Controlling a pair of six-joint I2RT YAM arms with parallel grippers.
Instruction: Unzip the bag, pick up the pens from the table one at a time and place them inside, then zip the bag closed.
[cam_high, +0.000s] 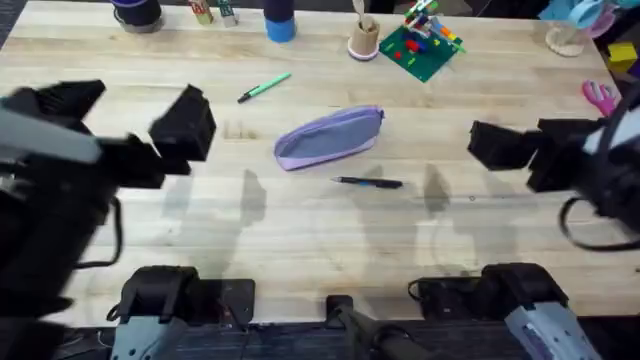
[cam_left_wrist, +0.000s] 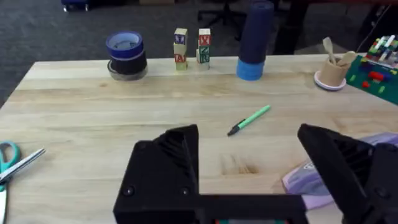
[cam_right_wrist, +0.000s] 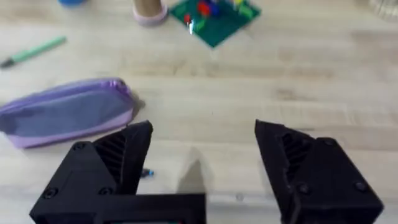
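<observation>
The lilac bag lies zipped shut at the middle of the table, also seen as the bag and the bag. A light green pen rests behind it to the left, the same green pen. In front of the bag lies a thin dark pen. My left gripper hovers open, left of the bag. My right gripper hangs open to the bag's right. Neither holds anything.
Along the far edge stand a blue tape roll, letter blocks, a blue cylinder, a small cup and a green brick plate. Pink scissors lie far right; teal-handled scissors lie far left.
</observation>
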